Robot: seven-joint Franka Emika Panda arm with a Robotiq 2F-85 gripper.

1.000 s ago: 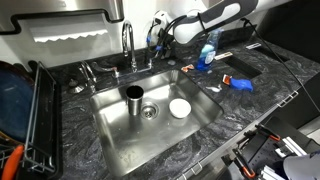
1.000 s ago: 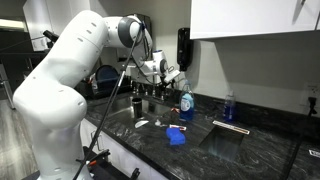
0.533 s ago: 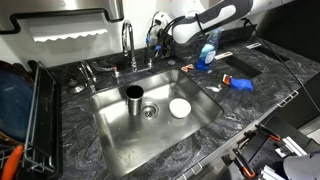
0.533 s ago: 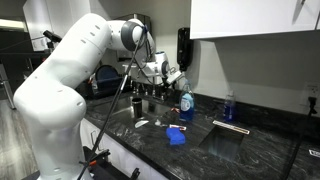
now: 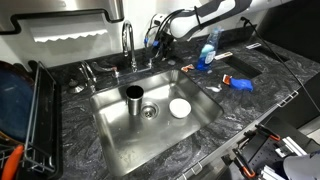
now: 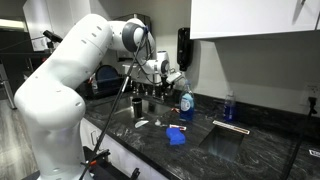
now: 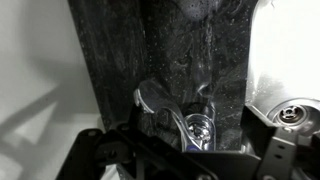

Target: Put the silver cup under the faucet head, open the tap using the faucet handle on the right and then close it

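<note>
The silver cup [image 5: 134, 99] stands upright in the sink [image 5: 200, 118], below the faucet head [image 5: 127, 32]. My gripper [image 5: 154, 41] hovers just above the right faucet handle [image 5: 150, 58] behind the sink; it also shows in an exterior view [image 6: 166, 73]. In the wrist view the chrome handle [image 7: 160, 104] and its base [image 7: 201, 129] lie between my spread fingers [image 7: 190, 152]. The gripper is open and I cannot tell whether it touches the handle. No water stream is visible.
A white round object [image 5: 180, 107] lies in the sink beside the drain [image 5: 150, 112]. A blue soap bottle [image 5: 206, 55] and a blue sponge [image 5: 240, 83] sit on the dark counter. A dish rack [image 5: 25, 115] stands at the sink's other side.
My gripper has shifted slightly toward the faucet and the right handle. The cup and the other things have not moved.
</note>
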